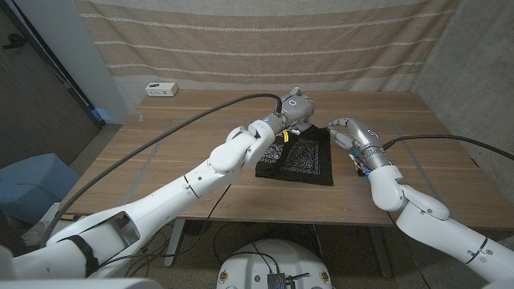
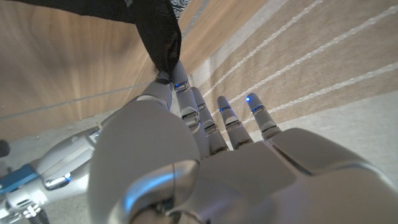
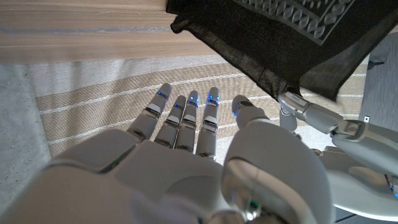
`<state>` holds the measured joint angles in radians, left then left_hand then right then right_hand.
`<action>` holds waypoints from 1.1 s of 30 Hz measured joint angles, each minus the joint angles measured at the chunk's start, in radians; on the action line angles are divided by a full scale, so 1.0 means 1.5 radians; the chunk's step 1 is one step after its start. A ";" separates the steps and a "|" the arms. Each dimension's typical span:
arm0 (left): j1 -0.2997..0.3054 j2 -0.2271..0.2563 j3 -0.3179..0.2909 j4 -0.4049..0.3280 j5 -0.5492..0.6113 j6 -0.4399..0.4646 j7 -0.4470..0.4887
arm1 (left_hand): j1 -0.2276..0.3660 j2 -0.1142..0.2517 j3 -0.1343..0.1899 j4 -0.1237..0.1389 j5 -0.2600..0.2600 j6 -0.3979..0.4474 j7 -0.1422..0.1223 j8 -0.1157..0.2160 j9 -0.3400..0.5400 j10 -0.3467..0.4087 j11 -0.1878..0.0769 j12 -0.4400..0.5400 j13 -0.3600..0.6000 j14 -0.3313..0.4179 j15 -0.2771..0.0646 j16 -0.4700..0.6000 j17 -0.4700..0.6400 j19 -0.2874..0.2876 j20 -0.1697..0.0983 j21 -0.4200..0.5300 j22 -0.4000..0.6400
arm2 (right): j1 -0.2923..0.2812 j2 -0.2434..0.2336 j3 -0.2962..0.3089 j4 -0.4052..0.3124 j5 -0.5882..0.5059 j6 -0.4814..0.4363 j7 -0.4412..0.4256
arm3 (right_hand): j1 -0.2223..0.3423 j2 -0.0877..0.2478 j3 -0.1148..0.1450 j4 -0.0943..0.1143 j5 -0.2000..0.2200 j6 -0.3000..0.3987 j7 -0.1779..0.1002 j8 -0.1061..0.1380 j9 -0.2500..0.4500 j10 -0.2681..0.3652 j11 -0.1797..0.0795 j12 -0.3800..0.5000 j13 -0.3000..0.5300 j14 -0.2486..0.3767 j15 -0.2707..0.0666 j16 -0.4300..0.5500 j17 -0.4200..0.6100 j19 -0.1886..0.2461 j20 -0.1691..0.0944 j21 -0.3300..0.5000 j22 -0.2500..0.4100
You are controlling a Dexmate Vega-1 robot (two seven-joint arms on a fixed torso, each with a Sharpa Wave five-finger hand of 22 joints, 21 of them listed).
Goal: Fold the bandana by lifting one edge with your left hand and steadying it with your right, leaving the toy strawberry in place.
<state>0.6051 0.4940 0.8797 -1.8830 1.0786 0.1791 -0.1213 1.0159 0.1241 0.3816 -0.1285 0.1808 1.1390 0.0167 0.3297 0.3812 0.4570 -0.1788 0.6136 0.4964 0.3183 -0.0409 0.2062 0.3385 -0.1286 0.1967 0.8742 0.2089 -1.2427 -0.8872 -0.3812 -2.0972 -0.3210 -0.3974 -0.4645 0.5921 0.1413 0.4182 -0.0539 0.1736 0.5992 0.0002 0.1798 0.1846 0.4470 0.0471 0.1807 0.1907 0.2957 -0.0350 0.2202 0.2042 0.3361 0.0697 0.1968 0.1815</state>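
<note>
The black bandana (image 1: 299,160) with a white pattern lies mid-table, its far edge raised. My left hand (image 1: 295,107) is above that far edge. In the left wrist view the left hand (image 2: 186,155) pinches a corner of the black cloth (image 2: 163,43) between thumb and a finger, while its other fingers stay straight. My right hand (image 1: 345,128) hovers by the bandana's far right corner. In the right wrist view the right hand (image 3: 186,155) has its fingers spread and holds nothing. The cloth (image 3: 280,43) hangs just past them, with the left hand (image 3: 323,118) gripping its corner.
A small white box (image 1: 161,89) sits at the table's far left edge. A striped beige curtain (image 1: 265,40) hangs behind the table. A blue object (image 1: 32,181) stands on the floor at the left. Bare wood lies on both sides of the bandana.
</note>
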 measured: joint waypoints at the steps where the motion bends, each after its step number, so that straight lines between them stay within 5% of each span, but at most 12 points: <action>1: -0.001 0.000 0.001 0.002 -0.012 -0.007 0.000 | 0.000 0.000 0.000 0.000 0.000 0.000 0.000 0.000 0.000 0.000 0.000 0.000 0.000 0.000 0.000 0.000 0.000 0.000 0.000 0.000 0.000 | 0.000 -0.001 0.000 -0.001 -0.001 -0.002 0.000 | -0.015 -0.006 -0.009 0.004 0.000 -0.010 -0.001 -0.002 0.000 -0.011 0.000 0.000 0.000 -0.007 0.002 -0.004 0.000 -0.008 0.004 -0.001 0.000; 5: -0.007 -0.004 0.009 0.018 -0.050 -0.034 -0.003 | 0.000 0.000 0.000 0.000 0.000 -0.001 0.001 0.000 0.005 0.008 0.002 0.000 -0.002 0.008 -0.001 0.004 -0.003 0.003 -0.003 0.000 -0.003 | 0.001 -0.004 0.000 -0.005 -0.004 -0.011 0.002 | -0.055 -0.027 -0.036 0.017 0.000 -0.039 -0.011 -0.002 0.000 -0.043 -0.003 0.000 0.000 -0.030 0.009 -0.013 -0.003 -0.039 0.016 -0.006 0.000; 9: -0.017 -0.014 0.021 0.048 -0.086 -0.059 -0.003 | 0.000 0.000 0.000 0.000 0.000 -0.022 -0.005 0.002 0.007 0.015 0.008 0.000 -0.004 0.017 -0.001 0.008 -0.003 0.010 0.000 0.004 -0.003 | 0.002 -0.005 0.000 -0.008 -0.007 -0.022 0.003 | -0.070 -0.033 -0.046 0.021 0.000 -0.050 -0.016 -0.002 0.000 -0.052 -0.003 0.000 0.000 -0.033 0.008 -0.014 -0.003 -0.052 0.022 -0.008 0.000; 11: -0.021 -0.018 0.025 0.061 -0.103 -0.071 -0.003 | -0.010 0.010 0.000 0.000 0.000 -0.054 -0.009 -0.015 0.002 0.010 0.014 -0.004 -0.007 0.020 -0.004 0.008 -0.006 0.010 0.000 0.004 -0.005 | 0.003 -0.006 0.001 -0.010 -0.009 -0.028 0.003 | -0.073 -0.035 -0.047 0.022 0.000 -0.050 -0.016 -0.002 0.000 -0.052 -0.003 0.000 0.000 -0.034 0.007 -0.014 -0.003 -0.054 0.019 -0.008 0.000; 15: -0.036 -0.027 0.033 0.097 -0.162 -0.108 -0.018 | -0.102 0.001 -0.027 0.034 -0.005 -0.277 -0.060 -0.096 -0.049 -0.078 0.060 -0.083 -0.046 -0.025 0.004 0.008 -0.016 -0.025 0.007 -0.015 -0.009 | 0.004 -0.007 0.002 -0.011 -0.010 -0.035 0.003 | -0.073 -0.035 -0.047 0.022 0.003 -0.050 -0.016 -0.002 0.000 -0.054 -0.005 0.000 0.000 -0.039 0.009 -0.014 -0.003 -0.057 0.022 -0.008 0.000; 21: -0.049 -0.032 0.034 0.127 -0.261 -0.151 -0.050 | -0.209 -0.017 -0.065 0.067 -0.005 -0.526 -0.069 -0.107 -0.108 -0.179 0.102 -0.181 -0.093 -0.109 0.050 0.005 -0.032 -0.028 0.008 -0.051 -0.007 | 0.006 -0.008 0.005 -0.013 -0.011 -0.039 0.002 | -0.075 -0.033 -0.052 0.024 0.003 -0.058 -0.019 -0.002 0.000 -0.059 -0.005 0.000 0.000 -0.042 0.007 -0.014 -0.003 -0.058 0.023 -0.008 0.000; 26: -0.053 -0.029 0.023 0.141 -0.323 -0.170 -0.056 | -0.247 -0.024 -0.077 0.071 -0.005 -0.635 -0.075 -0.107 -0.127 -0.235 0.119 -0.225 -0.116 -0.162 0.072 -0.005 -0.045 -0.028 0.008 -0.066 -0.008 | 0.007 -0.008 0.008 -0.013 -0.011 -0.038 -0.002 | -0.075 -0.032 -0.053 0.024 0.003 -0.074 -0.020 -0.004 0.000 -0.070 -0.011 0.000 0.000 -0.042 0.007 -0.014 -0.006 -0.058 0.023 -0.005 0.000; 33: -0.044 -0.014 -0.014 0.149 -0.401 -0.185 -0.029 | -0.282 -0.011 -0.084 0.079 -0.005 -0.709 -0.078 -0.107 -0.133 -0.283 0.132 -0.254 -0.135 -0.198 0.090 -0.005 -0.056 -0.028 0.008 -0.071 -0.012 | 0.008 -0.002 0.019 -0.001 0.008 -0.009 -0.011 | -0.075 -0.032 -0.050 0.012 0.009 -0.099 -0.027 -0.004 0.000 -0.089 -0.009 0.000 0.000 -0.047 0.005 -0.014 -0.006 -0.047 0.020 0.000 0.000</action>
<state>0.5387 0.4730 0.8585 -1.6599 0.4767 -0.0977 -0.1648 0.5931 0.1072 0.2552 -0.0099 0.1736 0.0754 -0.1003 0.1694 0.1812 0.0319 0.0185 0.2321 0.2937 0.0216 0.0941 0.1986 0.2547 -0.1699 0.2091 0.7673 0.1904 -1.2311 -0.8902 -0.3523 -2.0986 -0.3093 -0.4111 -0.4805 0.4794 0.0927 0.3438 -0.0360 0.1871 0.4510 -0.0398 0.1732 0.1846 0.3140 0.0340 0.1807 0.1907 0.2245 -0.0270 0.1990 0.1950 0.2653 0.0996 0.1973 0.1815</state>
